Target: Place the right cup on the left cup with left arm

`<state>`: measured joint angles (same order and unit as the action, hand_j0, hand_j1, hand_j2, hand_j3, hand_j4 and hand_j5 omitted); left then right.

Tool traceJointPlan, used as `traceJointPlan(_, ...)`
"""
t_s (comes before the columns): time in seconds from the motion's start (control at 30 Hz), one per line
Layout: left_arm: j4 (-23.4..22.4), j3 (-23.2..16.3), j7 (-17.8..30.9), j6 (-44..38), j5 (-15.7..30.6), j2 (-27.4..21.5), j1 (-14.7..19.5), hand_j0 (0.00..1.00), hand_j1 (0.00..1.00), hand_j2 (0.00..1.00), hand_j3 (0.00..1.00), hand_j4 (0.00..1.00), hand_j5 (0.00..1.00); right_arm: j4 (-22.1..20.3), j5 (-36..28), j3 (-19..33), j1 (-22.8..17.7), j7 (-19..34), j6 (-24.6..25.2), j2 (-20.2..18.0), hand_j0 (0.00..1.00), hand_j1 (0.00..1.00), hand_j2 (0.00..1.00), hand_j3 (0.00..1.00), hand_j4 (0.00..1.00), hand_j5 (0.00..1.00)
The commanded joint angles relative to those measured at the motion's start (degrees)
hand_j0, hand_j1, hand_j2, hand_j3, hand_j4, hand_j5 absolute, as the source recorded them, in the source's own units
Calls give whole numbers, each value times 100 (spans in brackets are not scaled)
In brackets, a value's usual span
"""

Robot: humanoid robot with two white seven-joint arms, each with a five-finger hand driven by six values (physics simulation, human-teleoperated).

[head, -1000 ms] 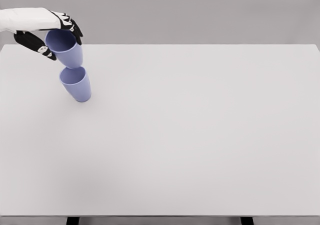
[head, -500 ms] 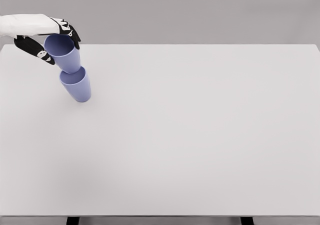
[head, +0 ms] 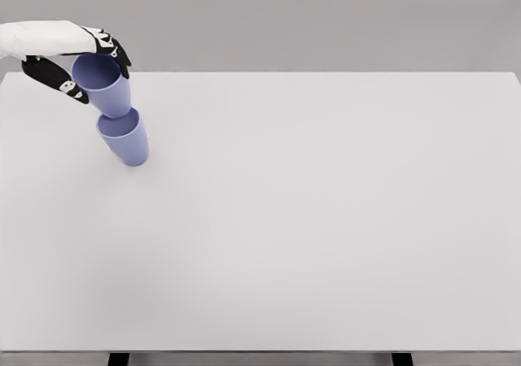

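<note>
Two matching lavender-blue cups are at the far left of the white table [head: 309, 220]. The lower cup [head: 126, 141] stands on the table, mouth up. The upper cup [head: 104, 86] hangs tilted just above it, its base reaching into the lower cup's mouth. My left hand [head: 85, 65] comes in from the left edge, with black-and-white fingers [head: 112, 47] curled around the upper cup's rim and the thumb on its near-left side. The right arm does not show.
The table's far edge runs just behind the hand. The left table edge lies close to the cups. Black table legs [head: 119, 359] show at the bottom.
The left hand has lowered the held cup slightly and shifted it left, bringing its base down into the mouth of the standing cup. Almost no motion in the last half second.
</note>
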<state>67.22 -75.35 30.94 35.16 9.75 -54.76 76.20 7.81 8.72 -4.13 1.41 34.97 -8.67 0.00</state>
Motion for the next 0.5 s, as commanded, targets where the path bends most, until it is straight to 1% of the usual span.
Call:
traceJointPlan(0.0,81,12,18,-16,114,-8,9,53,53,53,53,53,53,2,7,0,0,3,-3,0,100,100,100,100,100,100)
traceJointPlan(0.13,257,12,27,-16,202,-43,26,53,53,53,53,53,53,2,7,0,0,3,-3,0,100,100,100,100,100,100)
traceJointPlan(0.33,274,-6,9,-16,202,-245,18,54,54,54,54,54,54,2,7,0,0,3,-3,0,100,100,100,100,100,100)
traceJointPlan(0.47,371,-6,0,-16,202,-245,-9,54,54,54,54,54,54,2,7,0,0,3,-3,0,100,100,100,100,100,100)
